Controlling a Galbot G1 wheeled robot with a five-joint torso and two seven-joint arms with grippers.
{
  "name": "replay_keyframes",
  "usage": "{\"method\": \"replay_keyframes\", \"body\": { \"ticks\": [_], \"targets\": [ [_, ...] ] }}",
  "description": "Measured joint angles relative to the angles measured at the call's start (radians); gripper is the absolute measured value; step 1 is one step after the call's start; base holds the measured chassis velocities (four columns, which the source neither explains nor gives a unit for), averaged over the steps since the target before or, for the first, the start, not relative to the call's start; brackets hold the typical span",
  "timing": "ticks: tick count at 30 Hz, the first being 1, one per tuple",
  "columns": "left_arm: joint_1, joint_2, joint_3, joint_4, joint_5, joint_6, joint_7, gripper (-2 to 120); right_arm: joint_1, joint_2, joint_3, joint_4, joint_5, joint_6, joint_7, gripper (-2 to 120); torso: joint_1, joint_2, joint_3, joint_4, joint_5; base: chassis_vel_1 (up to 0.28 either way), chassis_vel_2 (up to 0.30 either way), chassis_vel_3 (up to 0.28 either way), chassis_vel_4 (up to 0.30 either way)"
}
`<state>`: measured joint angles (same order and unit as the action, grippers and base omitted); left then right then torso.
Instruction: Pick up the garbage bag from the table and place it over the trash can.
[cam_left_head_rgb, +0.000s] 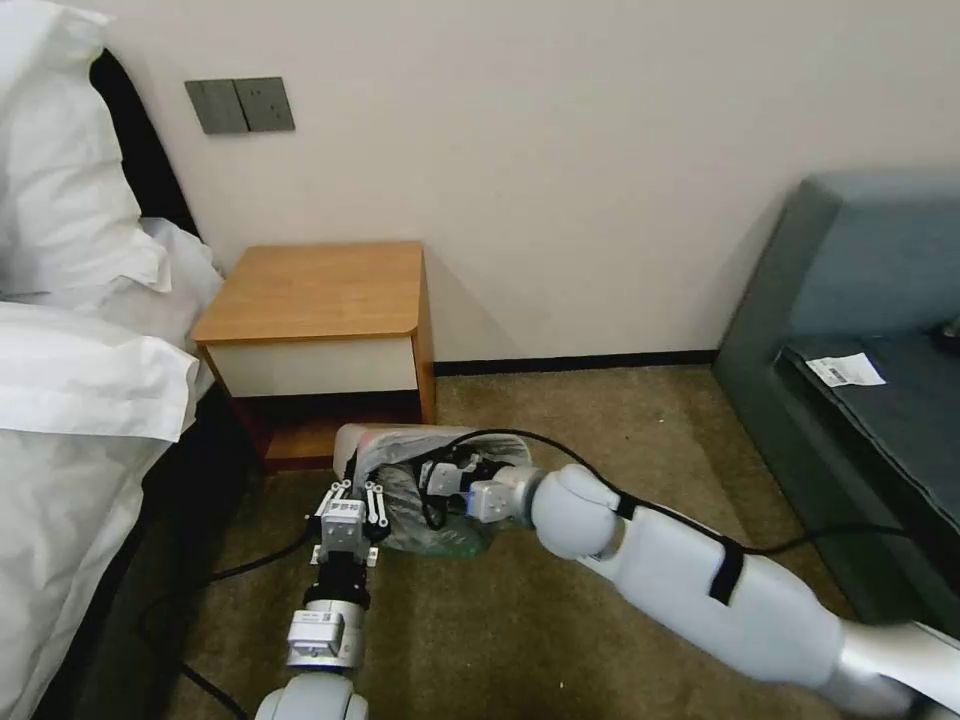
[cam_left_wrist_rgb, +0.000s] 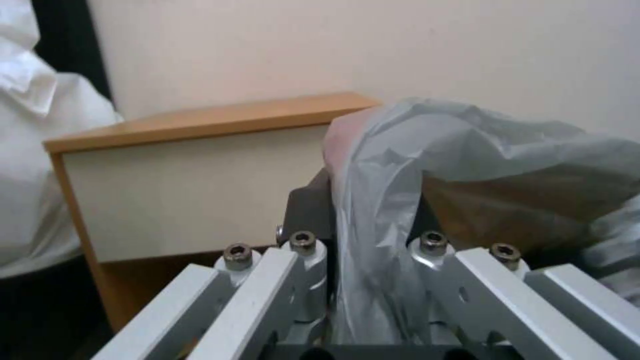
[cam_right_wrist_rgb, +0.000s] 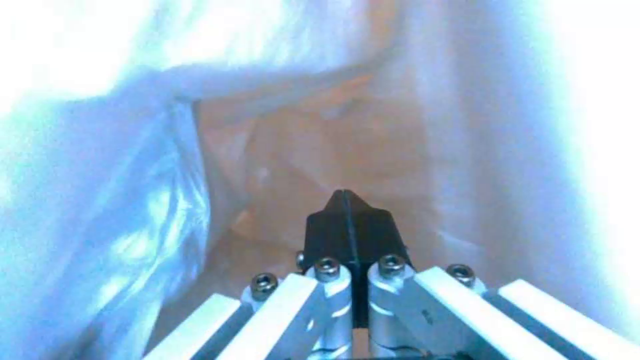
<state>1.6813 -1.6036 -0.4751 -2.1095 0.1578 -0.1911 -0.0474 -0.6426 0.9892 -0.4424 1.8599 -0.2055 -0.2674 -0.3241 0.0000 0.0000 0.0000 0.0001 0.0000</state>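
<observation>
The grey translucent garbage bag is draped over the pale green trash can, which stands on the carpet just in front of the table. My left gripper is at the can's near-left side, shut on a bunched fold of the garbage bag. That fold runs up between its fingers, with a pinkish edge showing. My right gripper reaches into the bag's mouth from the right. Its black fingertips are pressed together, with the bag's film all around them.
White bedding hangs over the bed's edge at the left, close to the table. A grey sofa with a paper slip stands at the right. Black cables trail over the carpet by my left arm. Open carpet lies between can and sofa.
</observation>
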Motion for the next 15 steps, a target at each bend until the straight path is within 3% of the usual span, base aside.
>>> {"method": "replay_keyframes", "body": {
  "ticks": [5, 8, 12, 14, 15],
  "targets": [
    [-0.009, 0.001, -0.015, 0.015, -0.028, 0.010, -0.008, 11, -0.130, -0.070, 0.115, 0.121, 0.003, 0.028, -0.006, 0, 0.000, 0.000, 0.000, -0.0002, 0.0002, 0.000, 0.000, 0.000, 0.000],
    [-0.019, 0.001, -0.014, 0.020, -0.093, 0.038, -0.013, 11, -0.287, -0.139, 0.242, 0.219, 0.012, 0.074, 0.001, 0, 0.000, 0.000, 0.000, -0.0003, 0.0002, 0.000, 0.000, 0.000, 0.000],
    [-0.020, 0.007, -0.009, 0.020, -0.172, 0.080, -0.019, 11, -0.402, -0.149, 0.373, 0.285, 0.041, 0.117, 0.026, 0, 0.000, 0.000, 0.000, -0.0003, 0.0000, 0.000, 0.000, 0.000, 0.000],
    [-0.014, 0.024, 0.001, 0.002, -0.298, 0.172, -0.033, 11, -0.508, -0.106, 0.489, 0.327, 0.078, 0.196, 0.189, 0, 0.000, 0.000, 0.000, -0.0002, 0.0001, 0.000, 0.000, 0.000, 0.000],
    [-0.014, 0.024, 0.001, 0.002, -0.298, 0.172, -0.033, 11, -0.508, -0.106, 0.489, 0.327, 0.078, 0.196, 0.189, 0, 0.000, 0.000, 0.000, -0.0002, 0.0001, 0.000, 0.000, 0.000, 0.000]
  ]
}}
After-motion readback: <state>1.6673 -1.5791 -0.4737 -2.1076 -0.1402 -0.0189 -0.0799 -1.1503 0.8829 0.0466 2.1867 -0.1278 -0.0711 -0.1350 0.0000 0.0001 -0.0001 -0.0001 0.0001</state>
